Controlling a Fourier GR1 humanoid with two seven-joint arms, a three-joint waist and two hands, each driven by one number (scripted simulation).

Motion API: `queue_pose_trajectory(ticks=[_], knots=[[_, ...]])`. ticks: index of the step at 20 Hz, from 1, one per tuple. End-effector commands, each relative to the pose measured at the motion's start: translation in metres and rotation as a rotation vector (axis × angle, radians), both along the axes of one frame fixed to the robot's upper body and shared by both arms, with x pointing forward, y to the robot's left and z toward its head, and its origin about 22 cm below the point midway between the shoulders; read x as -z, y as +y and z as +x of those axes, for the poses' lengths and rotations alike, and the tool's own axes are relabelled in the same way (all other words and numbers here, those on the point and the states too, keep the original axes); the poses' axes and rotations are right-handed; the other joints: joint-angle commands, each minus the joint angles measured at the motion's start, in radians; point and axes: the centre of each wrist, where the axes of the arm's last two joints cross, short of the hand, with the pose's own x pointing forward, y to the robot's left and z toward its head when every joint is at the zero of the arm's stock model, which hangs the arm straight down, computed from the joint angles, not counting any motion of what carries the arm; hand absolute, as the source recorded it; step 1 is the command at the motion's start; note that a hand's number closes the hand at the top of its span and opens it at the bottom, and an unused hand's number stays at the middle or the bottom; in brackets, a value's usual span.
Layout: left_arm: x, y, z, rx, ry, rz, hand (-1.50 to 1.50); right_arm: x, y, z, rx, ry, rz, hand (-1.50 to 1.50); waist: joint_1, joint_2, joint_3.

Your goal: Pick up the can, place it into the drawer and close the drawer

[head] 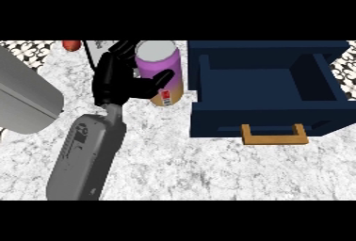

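My forearm (87,155): grey, flat-sided casing, ribbed strip along one edge, round marking near wrist.
My wrist (113,110): narrow grey link.
My hand (112,84): black, glossy.

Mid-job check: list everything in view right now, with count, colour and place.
can: one, purple with a white top, upright, left of the drawer
drawer: one, dark blue, open, right side, nothing visible inside
handle: one, tan, on the drawer's front
red thing: one, top edge, left of the hand, too cut off to identify
grey shape: one, large, left edge, cannot tell what it is
counter: one, white-grey marble, under everything
forearm: one, grey, coming in from lower left
left robot hand: one, black, curled round the can
right robot hand: not in view
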Motion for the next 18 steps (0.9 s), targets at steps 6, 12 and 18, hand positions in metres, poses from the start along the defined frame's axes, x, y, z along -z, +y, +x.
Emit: queue_pose_trajectory(ticks=[6, 12, 18], knots=[[-0.049, -0.053, 0.019, 0.004, -0.008, 0.026, 1.5, 0.009, -0.003, -0.002, -0.004, 0.015, 0.013, -1.5, -0.012, 0.0, 0.0], [-0.065, -0.074, 0.046, -0.005, -0.006, 0.033, 1.5, -0.003, 0.004, 0.007, -0.043, -0.009, 0.01, -1.5, -0.02, 0.004, 0.0], [-0.078, -0.102, 0.05, 0.013, -0.026, 0.065, 1.5, -0.014, -0.003, 0.011, -0.019, -0.009, 0.001, -1.5, -0.023, 0.005, 0.0]])
